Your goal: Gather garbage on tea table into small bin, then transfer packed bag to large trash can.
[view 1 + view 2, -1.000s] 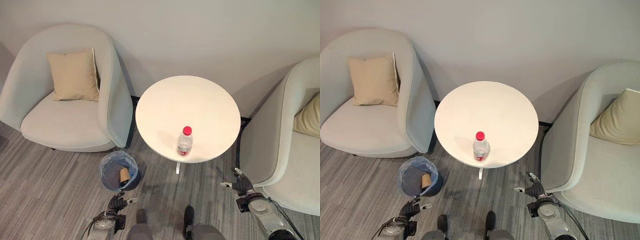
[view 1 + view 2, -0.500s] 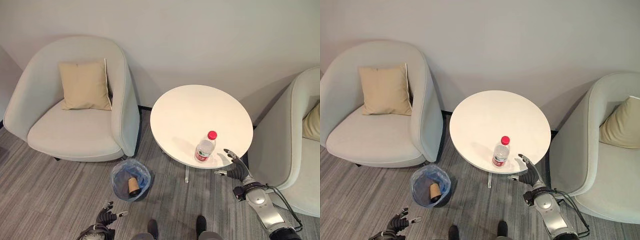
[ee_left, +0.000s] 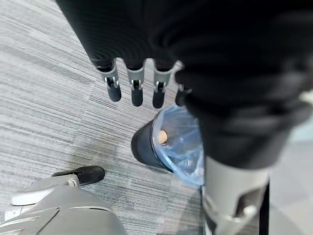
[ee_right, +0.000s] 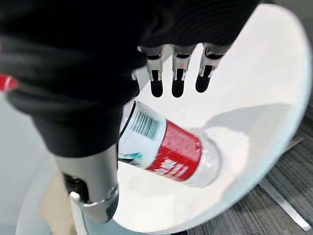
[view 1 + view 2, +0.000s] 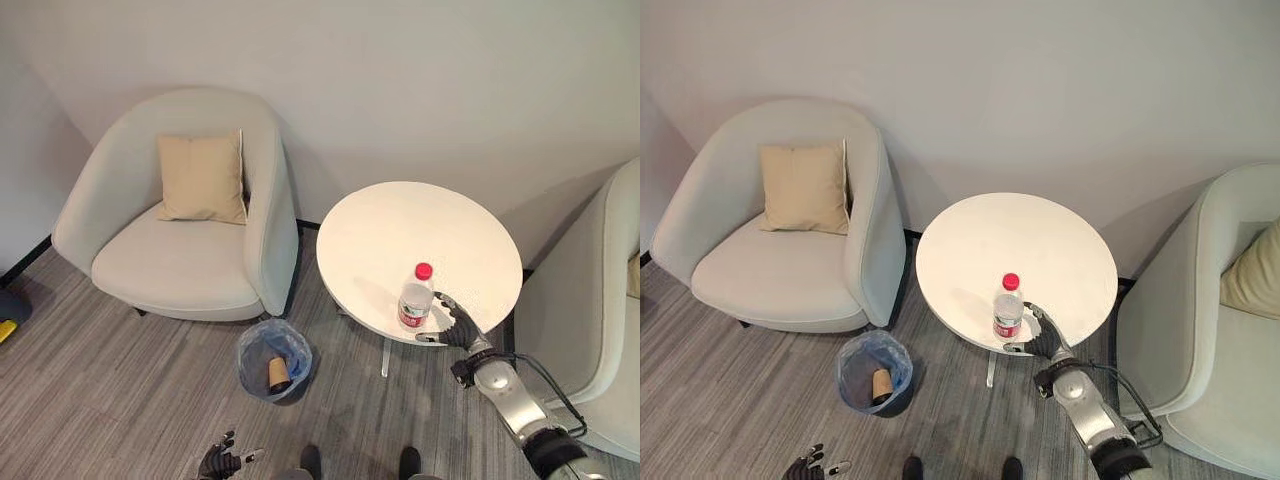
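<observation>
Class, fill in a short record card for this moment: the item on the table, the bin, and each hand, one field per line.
Table: round white tea table
Item on table: clear plastic bottle with red cap, upright near the front edge
Bin: small dark bin with blue bag on the floor between table and armchair, a brown paper cup inside
Right hand: open, beside the bottle
Left hand: low, open, holding nothing

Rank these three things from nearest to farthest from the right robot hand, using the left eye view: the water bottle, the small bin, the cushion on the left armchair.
Measured from the right robot hand:
1. Water bottle, on the table beside the hand.
2. Small bin, on the floor left of the table.
3. Cushion, on the left armchair by the wall.
</observation>
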